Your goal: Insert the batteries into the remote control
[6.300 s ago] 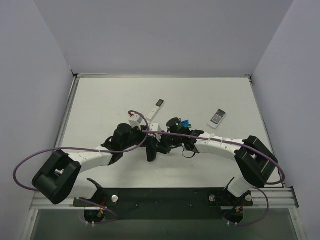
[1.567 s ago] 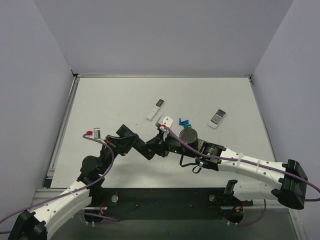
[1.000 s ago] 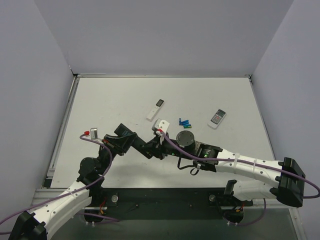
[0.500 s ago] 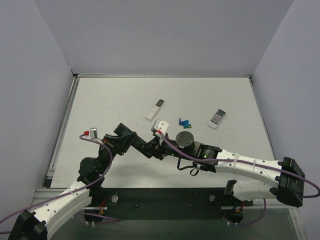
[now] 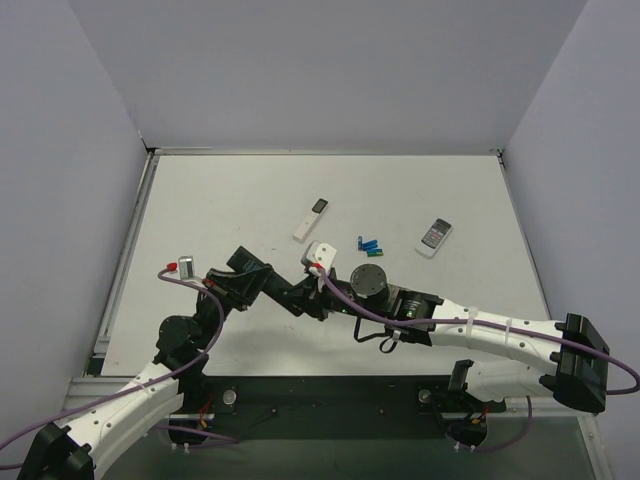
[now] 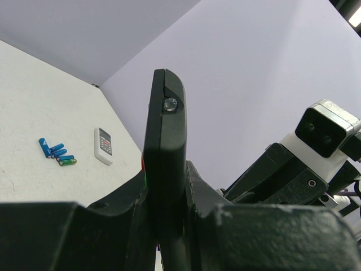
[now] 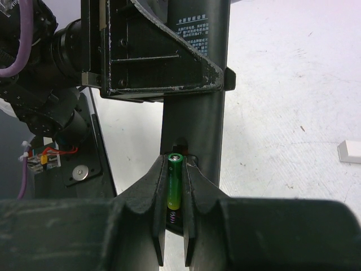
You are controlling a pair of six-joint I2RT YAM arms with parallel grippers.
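Battery (image 7: 174, 189) pinched in right tool (image 7: 175, 169), close against remote (image 7: 194, 113).

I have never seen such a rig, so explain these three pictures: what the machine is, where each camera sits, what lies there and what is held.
These are two robot arms bolted at the near edge of a white table. One picture looks down from above and behind them; the other two come from a camera on each wrist. On the table lie a slim white stick remote, a short white remote and some small blue cells. The left gripper is clamped on a long black remote. The right gripper pinches a green battery, holding it close against that remote's body.
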